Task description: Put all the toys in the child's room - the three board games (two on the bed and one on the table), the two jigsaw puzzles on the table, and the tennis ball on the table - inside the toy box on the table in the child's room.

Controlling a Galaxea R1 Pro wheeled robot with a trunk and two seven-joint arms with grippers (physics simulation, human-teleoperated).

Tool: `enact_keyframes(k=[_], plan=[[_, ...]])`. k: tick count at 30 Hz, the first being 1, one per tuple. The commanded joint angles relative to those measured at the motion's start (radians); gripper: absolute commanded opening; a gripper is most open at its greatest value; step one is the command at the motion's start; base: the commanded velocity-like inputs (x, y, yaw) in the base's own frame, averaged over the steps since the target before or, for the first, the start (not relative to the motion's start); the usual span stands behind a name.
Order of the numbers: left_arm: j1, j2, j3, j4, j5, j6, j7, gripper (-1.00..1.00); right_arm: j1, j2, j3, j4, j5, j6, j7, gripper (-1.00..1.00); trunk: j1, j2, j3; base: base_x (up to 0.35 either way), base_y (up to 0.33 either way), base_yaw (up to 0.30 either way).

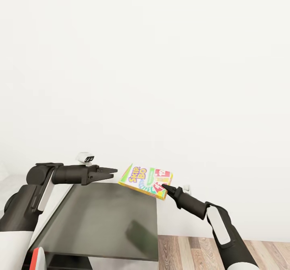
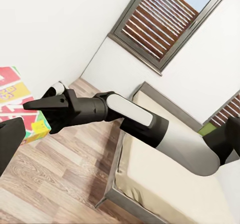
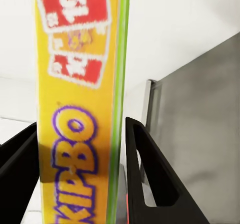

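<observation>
Holding the board game (image 1: 147, 180) clamped by its near edge in the right gripper (image 1: 164, 187), above the far corner of the dark table (image 1: 104, 221), probably for carrying; left gripper (image 1: 112, 170) empty, fingers apart.

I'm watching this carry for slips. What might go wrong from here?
The right gripper pinches the board game only at one corner, so it may pivot or drop onto the wood floor. The box hangs past the dark table's edge, close to the left gripper, so they might bump.
</observation>
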Motion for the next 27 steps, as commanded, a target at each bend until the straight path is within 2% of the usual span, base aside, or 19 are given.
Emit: enact_keyframes(k=[1, 5, 11, 27], plan=[[-0.001, 0.001, 0.000, 0.000, 0.000, 0.011, -0.004, 1.00, -0.001, 0.003, -0.004, 0.000, 0.003, 0.005, 0.004, -1.00, 0.001, -0.002, -0.001, 0.000, 0.000, 0.000], [0.000, 0.002, 0.001, 0.000, 0.000, 0.011, -0.004, 1.00, -0.001, 0.007, -0.004, 0.000, 0.003, 0.005, 0.004, -1.00, 0.001, -0.002, -0.001, 0.000, 0.000, 0.000], [0.000, 0.003, 0.001, 0.000, 0.000, 0.011, -0.004, 1.00, 0.001, -0.006, -0.008, 0.001, -0.006, 0.007, 0.013, -1.00, 0.001, -0.002, -0.001, 0.000, 0.000, 0.000], [0.002, 0.003, 0.001, 0.000, -0.002, 0.011, -0.004, 1.00, 0.001, -0.007, -0.009, 0.001, -0.008, 0.008, 0.016, -1.00, 0.001, -0.002, -0.001, 0.000, 0.000, 0.000]])
